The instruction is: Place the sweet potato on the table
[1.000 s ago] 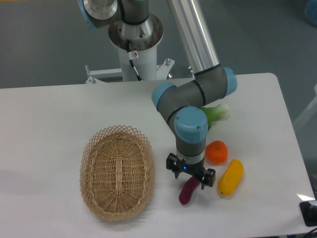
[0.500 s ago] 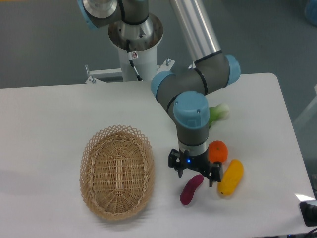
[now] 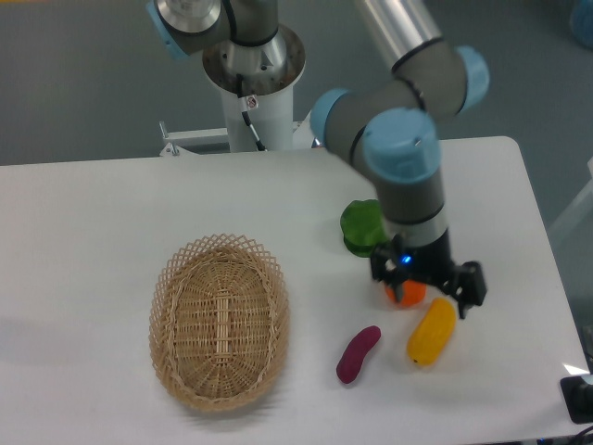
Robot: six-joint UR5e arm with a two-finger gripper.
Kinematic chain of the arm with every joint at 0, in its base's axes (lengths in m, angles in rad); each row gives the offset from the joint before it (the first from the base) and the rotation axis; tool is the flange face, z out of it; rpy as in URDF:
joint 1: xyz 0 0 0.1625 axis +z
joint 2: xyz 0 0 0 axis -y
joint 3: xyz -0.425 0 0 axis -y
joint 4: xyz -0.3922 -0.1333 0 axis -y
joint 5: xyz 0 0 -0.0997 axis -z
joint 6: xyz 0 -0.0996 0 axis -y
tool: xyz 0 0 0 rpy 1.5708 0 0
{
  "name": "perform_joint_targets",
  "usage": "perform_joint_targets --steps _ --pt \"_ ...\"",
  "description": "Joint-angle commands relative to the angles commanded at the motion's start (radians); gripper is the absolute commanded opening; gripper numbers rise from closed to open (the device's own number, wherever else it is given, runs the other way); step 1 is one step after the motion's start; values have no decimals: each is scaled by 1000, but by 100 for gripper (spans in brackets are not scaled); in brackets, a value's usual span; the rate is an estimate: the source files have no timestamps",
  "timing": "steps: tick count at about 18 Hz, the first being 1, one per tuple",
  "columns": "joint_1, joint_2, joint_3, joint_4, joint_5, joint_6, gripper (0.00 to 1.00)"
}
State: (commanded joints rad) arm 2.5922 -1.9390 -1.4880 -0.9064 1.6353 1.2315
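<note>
- Camera view, fixed above the scene: the sweet potato (image 3: pixel 358 353) lies flat on the table (image 3: pixel 93 213), a dark magenta finger of a tuber, slanting from lower left to upper right.
- Nothing touches it; bare white tabletop shows all round it.
- Left of it sits the oval wicker basket (image 3: pixel 220 320), near but apart, with a strip of table between the rim and the tuber's lower end.
- Right of it lies the yellow-orange oblong fruit (image 3: pixel 432 330), tilted much the same way and clearly separate from the tuber.
- Now the gripper (image 3: pixel 427 288): it hangs up and to the right of the sweet potato, well clear, with nothing between its fingers.
- Its jaws stand apart, one dark finger at the left by the blue light, the other out at the right above the yellow fruit's upper end.
- So the sweet potato is outside the jaws altogether, off to their lower left, resting on the table by itself.
- Between those fingers, partly hidden by the wrist, peeks the round orange (image 3: pixel 405 292), just above the yellow fruit; whether the fingers touch it I cannot tell.
- Behind the wrist on the left a green vegetable (image 3: pixel 362 226) sits on the table, its right side covered by the arm.
- Further back, the arm's grey links and blue joint caps rise to the white pedestal (image 3: pixel 251 102) at the table's far edge.
</note>
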Motion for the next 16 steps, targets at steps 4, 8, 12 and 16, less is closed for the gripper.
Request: perform_joint_targets --steps 4,8,12,16 --pt "58 15 0 -63 -40 170 100" --pt "106 41 -11 -92 -66 266 100" --pt "126 43 -11 -91 -103 267 100" --pt "132 43 -12 -91 -106 269 100"
